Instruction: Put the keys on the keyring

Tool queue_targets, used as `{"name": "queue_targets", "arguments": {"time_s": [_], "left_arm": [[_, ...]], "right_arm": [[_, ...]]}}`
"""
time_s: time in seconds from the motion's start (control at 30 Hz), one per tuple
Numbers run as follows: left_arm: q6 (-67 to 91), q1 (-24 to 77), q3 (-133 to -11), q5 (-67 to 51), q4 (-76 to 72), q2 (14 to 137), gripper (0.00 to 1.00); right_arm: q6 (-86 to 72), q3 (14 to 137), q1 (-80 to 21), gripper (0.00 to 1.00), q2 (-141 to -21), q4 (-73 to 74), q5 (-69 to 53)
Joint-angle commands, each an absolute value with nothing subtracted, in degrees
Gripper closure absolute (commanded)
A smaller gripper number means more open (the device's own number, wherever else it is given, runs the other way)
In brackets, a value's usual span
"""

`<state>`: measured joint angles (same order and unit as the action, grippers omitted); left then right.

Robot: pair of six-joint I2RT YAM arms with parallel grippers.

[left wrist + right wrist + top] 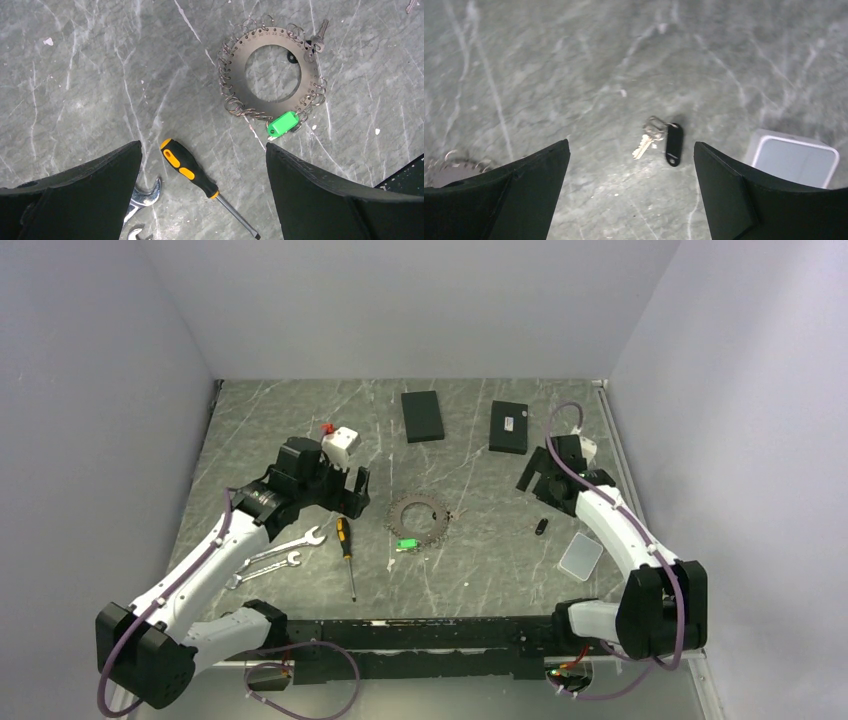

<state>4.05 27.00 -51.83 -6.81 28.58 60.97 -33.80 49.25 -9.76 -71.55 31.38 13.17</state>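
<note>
The keyring (pixel 418 520) lies flat on the grey marbled table (pixel 480 570), approx. in the middle, betw. the two arms. In the left wrist view it is a flat grey disc with a big hole and many small wire rings along its rim. A green tag (pixel 282 123) hangs at its near edge. One small key (pixel 320 34) sits at the far-right rim and touches the wire rings there (whether it is really hooked on, I cannot tell).

The left gripper (pixel 202 146) hovers above the table, left of the keyring. Its jaws are spread wide and hold nothing. Under it, on the table, lies a black-and-yellow screwdriver (pixel 187 167), near the keyring but not touching it. Two silver wrenches (pixel 285 550) lie just left of the screwdriver.

The right gripper (pixel 631 144) also stands wide apart, with nothing in it. It hangs over the loose key (pixel 646 141), which lies flat on the table. This key has a silver blade and is joined by a small ring to a black tag (pixel 673 143). In the top view the loose key is well apart from the keyring, on the right side. A clear plastic box (pixel 796 157) stands near it, to the right, without contact.

At the far side of the table are two black boxes (pixel 422 416), apart from everything else.
</note>
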Motion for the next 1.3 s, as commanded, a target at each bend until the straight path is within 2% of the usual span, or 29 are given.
{"name": "queue_targets", "arguments": {"time_s": [0.0,0.2,0.7,0.9,1.0,1.13,1.27], "left_arm": [[3.34,27.46,-54.32,-7.98,28.26,59.79,0.01],[3.25,27.83,-54.23,-7.46,28.14,59.18,0.01],[2.77,28.74,-54.05,-6.12,28.17,59.99,0.01],[2.64,28.74,-54.31,-6.15,28.39,60.72,0.01],[2.65,28.74,-54.32,-6.08,28.48,60.71,0.01],[2.55,28.7,-54.29,-6.06,28.4,60.6,0.01],[2.64,28.74,-54.23,-6.06,28.52,60.37,0.01]], "right_arm": [[-37.84,48.0,-7.44,0.01,-69.88,32.71,17.28],[-35.65,44.68,-4.43,0.05,-70.43,29.28,14.08],[-31.99,39.78,-1.76,0.26,-75.86,24.19,6.76],[-31.9,39.92,-1.77,0.41,-77.01,23.27,7.29],[-32.14,39.72,-1.76,0.53,-77.23,23.47,8.39],[-32.64,39.71,-1.76,0.57,-77.99,23.81,9.5],[-32.8,39.77,-1.76,0.56,-78.16,24.81,10.6]]}}
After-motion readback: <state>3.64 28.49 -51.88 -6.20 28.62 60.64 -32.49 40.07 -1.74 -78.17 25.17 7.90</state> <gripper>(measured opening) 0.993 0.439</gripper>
